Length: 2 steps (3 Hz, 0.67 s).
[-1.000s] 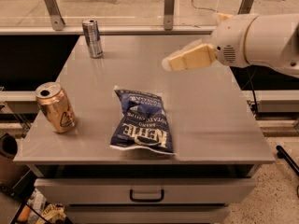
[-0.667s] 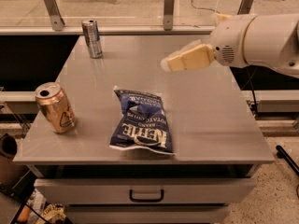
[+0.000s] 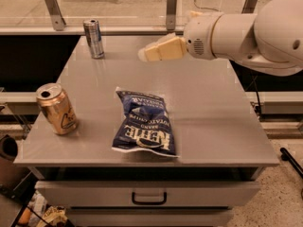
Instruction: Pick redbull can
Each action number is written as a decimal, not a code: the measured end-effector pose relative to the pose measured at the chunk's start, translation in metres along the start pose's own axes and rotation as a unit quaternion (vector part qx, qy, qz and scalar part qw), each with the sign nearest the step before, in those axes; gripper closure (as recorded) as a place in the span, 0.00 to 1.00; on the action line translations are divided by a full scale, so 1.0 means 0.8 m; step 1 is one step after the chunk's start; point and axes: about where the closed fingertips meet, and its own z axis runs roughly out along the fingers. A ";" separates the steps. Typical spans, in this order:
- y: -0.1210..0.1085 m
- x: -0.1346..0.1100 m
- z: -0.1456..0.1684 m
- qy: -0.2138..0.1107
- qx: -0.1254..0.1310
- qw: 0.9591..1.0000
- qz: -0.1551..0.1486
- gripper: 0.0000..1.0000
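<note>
The redbull can (image 3: 93,38), slim and silver-blue with a silver top, stands upright at the far left corner of the grey table (image 3: 213,112). My gripper (image 3: 143,54), cream-coloured at the end of the white arm (image 3: 236,30), hovers above the far middle of the table. It points left toward the can, about a can's height away to the can's right, and holds nothing.
A wider gold can (image 3: 57,109) stands upright near the table's left front edge. A blue Kettle chips bag (image 3: 144,122) lies in the front middle. A glass rail with metal posts (image 3: 171,8) runs behind the table. A drawer (image 3: 149,195) sits below the front edge.
My gripper has moved left and slightly toward the far edge, closer to the redbull can. The cans and the chips bag have not moved.
</note>
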 end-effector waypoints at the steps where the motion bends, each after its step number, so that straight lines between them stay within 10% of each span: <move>1: 0.008 -0.003 0.061 -0.016 -0.013 1.000 0.008 0.00; 2: 0.022 -0.004 0.111 -0.023 0.003 1.000 0.012 0.00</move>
